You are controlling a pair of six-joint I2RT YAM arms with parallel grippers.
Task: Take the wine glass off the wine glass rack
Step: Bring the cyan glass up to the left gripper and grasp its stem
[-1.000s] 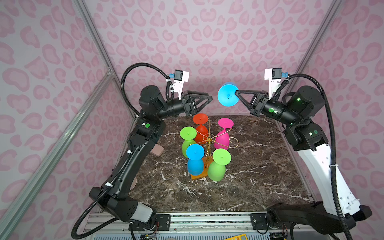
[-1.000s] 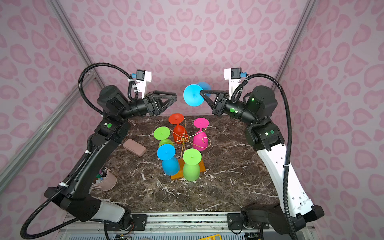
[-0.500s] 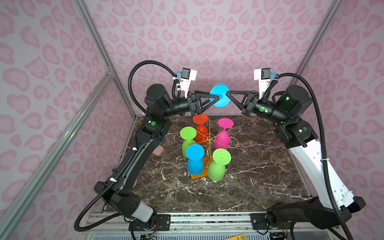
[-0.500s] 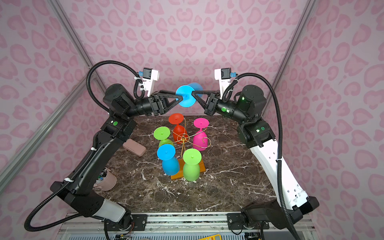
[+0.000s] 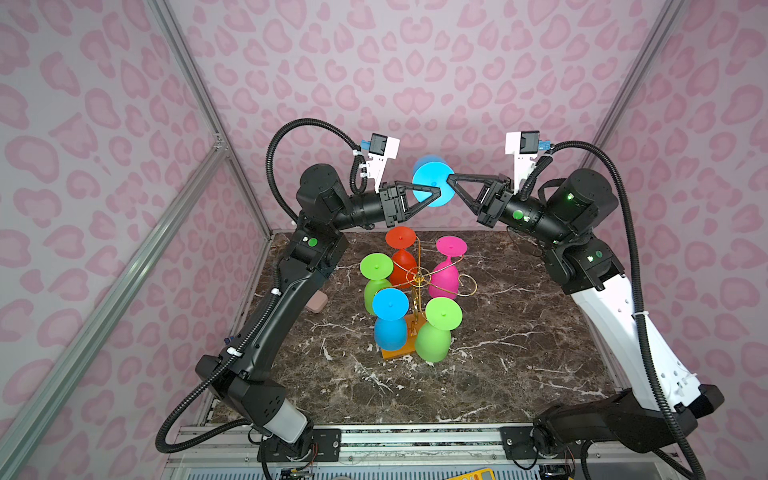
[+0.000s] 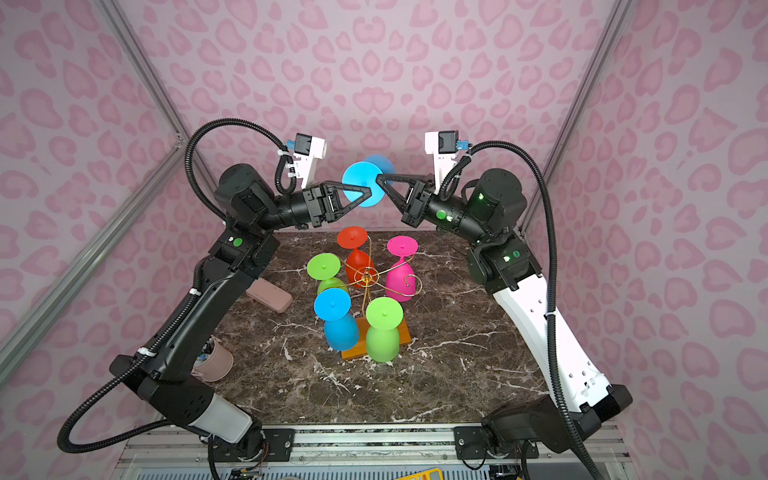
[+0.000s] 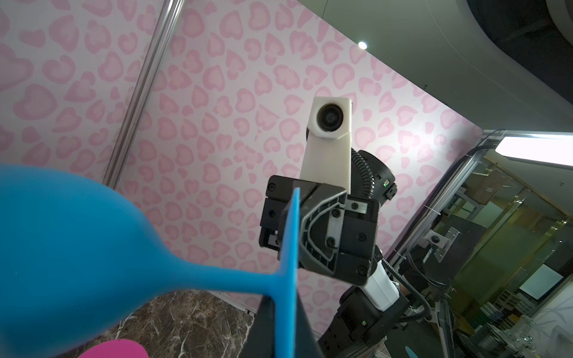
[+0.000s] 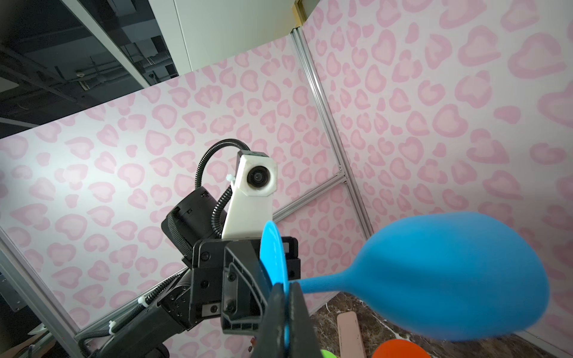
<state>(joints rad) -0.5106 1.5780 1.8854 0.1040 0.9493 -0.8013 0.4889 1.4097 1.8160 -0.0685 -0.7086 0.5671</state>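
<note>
I'm watching the left claw (image 5: 437, 192) pinching shut on the foot rim of the blue wine glass (image 5: 431, 182), while the right claw (image 5: 450, 179) is clamping tight on the opposite rim. The wine glass rack (image 5: 419, 277) is standing well below both claws.

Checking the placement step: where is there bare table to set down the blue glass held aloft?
For the blue wine glass, the widest bare marble lies between the wine glass rack and the right arm, and in front, between the rack's wooden base and the front rail. The left side is crowded: a pink case, a cup and the left arm.
</note>
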